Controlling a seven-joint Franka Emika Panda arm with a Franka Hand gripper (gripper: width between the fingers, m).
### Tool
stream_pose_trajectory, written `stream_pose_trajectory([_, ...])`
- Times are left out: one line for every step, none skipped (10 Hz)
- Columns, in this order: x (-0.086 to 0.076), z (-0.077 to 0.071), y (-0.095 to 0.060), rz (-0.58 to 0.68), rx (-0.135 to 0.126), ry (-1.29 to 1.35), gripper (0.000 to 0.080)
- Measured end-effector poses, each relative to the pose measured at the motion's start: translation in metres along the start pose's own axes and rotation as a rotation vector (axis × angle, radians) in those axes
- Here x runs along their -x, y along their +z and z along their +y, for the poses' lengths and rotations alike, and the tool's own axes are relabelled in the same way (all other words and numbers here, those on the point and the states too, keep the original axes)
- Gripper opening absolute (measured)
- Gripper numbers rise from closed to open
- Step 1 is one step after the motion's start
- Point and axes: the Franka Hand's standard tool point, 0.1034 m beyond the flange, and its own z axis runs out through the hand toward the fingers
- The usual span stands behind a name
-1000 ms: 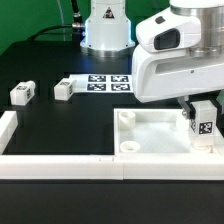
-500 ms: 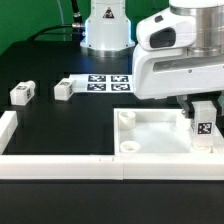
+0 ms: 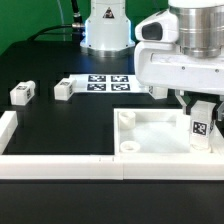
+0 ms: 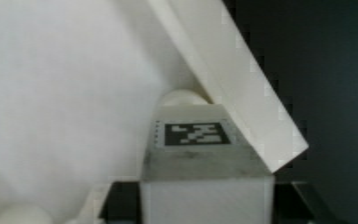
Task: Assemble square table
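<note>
Gripper (image 3: pixel 203 106) clamps upright leg (image 3: pixel 200 130) at tabletop (image 3: pixel 150 136) corner; black table (image 3: pixel 60 130), green backdrop (image 3: pixel 25 25) behind.

Shows a black bench (image 3: pixel 70 125) edged in front by a long white border wall (image 3: pixel 60 166), joined at the exterior view's left by a shorter wall (image 3: pixel 8 127). Has the marker board (image 3: pixel 105 83) lying flat toward the rear, green backdrop (image 3: pixel 20 40) beyond.

The worktop (image 3: pixel 70 125) is flat and black. Two loose white legs (image 3: pixel 22 93) (image 3: pixel 64 90) lie on it toward the exterior view's left, near each other but apart. The marker board (image 3: pixel 105 83) lies just beside the second leg. The white tabletop (image 3: pixel 121 131) rests at the exterior view's right, against the front border wall (image 3: pixel 60 165). A second border wall (image 3: pixel 8 125) runs along the left edge.
</note>
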Motion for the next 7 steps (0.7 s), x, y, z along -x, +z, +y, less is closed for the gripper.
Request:
stream_pose_trajectory([0.0001, -0.0001, 0.0001, -0.001, -0.001, 0.057, 0.0290])
stream_pose_trajectory([0.0001, -0.0001, 0.0001, -0.002, -0.002, 0.147, 0.0290])
stream_pose_trajectory([0.0002, -0.0002, 0.0002, -0.002, -0.001, 0.199, 0.0290])
stream_pose_trajectory([0.0007, -0.0003, 0.0006, -0.002, -0.001, 0.217, 0.0290])
stream_pose_trajectory([0.0009, -0.0005, 0.0008, -0.003, -0.001, 0.215, 0.0399])
stream_pose_trajectory([0.0009, -0.0004, 0.0009, -0.002, 0.000, 0.193, 0.0538])
stream_pose_trajectory([0.0009, -0.0003, 0.0009, -0.002, 0.000, 0.161, 0.0614])
